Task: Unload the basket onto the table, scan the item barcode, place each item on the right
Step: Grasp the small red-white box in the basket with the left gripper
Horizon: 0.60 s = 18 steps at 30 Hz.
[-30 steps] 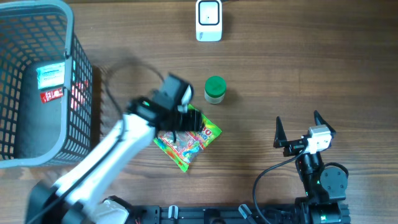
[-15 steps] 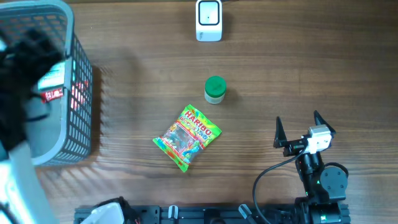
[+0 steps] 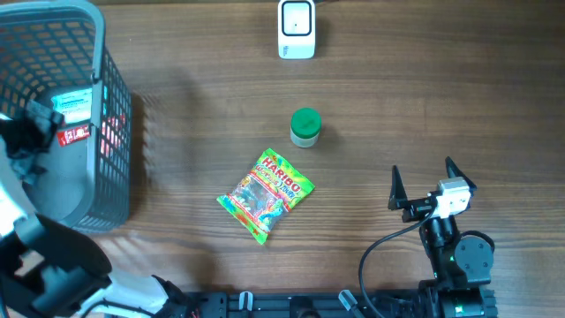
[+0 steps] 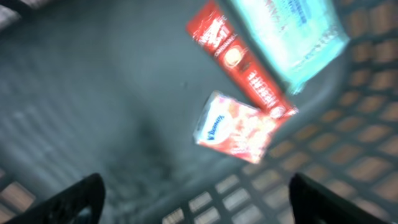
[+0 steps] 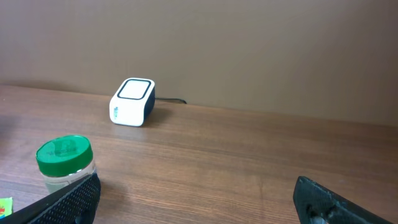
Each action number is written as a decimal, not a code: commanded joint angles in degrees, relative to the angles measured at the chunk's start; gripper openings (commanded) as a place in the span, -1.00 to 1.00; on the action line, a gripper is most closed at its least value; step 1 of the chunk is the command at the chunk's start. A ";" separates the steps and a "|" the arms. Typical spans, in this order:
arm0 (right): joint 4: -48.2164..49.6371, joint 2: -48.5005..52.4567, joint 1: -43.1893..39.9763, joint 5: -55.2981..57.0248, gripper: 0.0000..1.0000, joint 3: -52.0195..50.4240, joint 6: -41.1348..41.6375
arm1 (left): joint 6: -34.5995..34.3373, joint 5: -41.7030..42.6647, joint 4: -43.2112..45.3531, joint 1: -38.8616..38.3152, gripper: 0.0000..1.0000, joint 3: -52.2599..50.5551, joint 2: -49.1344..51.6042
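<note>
Left gripper [image 3: 26,141]: positioned over the grey mesh basket [image 3: 99,62] at the upper left of the overhead view, jaws spread wide, nothing between them. In the left wrist view, only the two dark fingertips [image 4: 81,198] visible at the lower corners, with the basket floor below. On that floor, toward the upper right of the left wrist view: a long red sachet [image 4: 239,59], a pale teal packet [image 4: 292,34] lying alongside it, and a white-and-pink packet [image 4: 237,127] just beside the sachet's lower end; print too blurred to read. Right gripper [image 3: 425,181]: parked at the lower right of the overhead view, above the table [image 3: 441,88], jaws fully released and empty, well apart from every item. Candy bag [image 3: 266,194]: flat on the table at the centre of the overhead view, tilted diagonally, printed face up, barcode not visible, touched by neither gripper. Green-lidded jar [image 3: 305,126]: upright, just above the bag in the frame, apart from it. White scanner [image 3: 297,28]: at the top centre, cable leading off the upper edge, well apart from the bag and from both grippers. In the right wrist view: jar [image 5: 64,163] at the lower left, scanner [image 5: 132,101] farther back, near the wall.
</note>
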 commanded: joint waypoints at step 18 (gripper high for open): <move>0.15 -0.20 0.24 0.81 0.99 -0.07 -0.98 | 6.91 5.29 24.63 -3.74 0.77 -21.64 3.15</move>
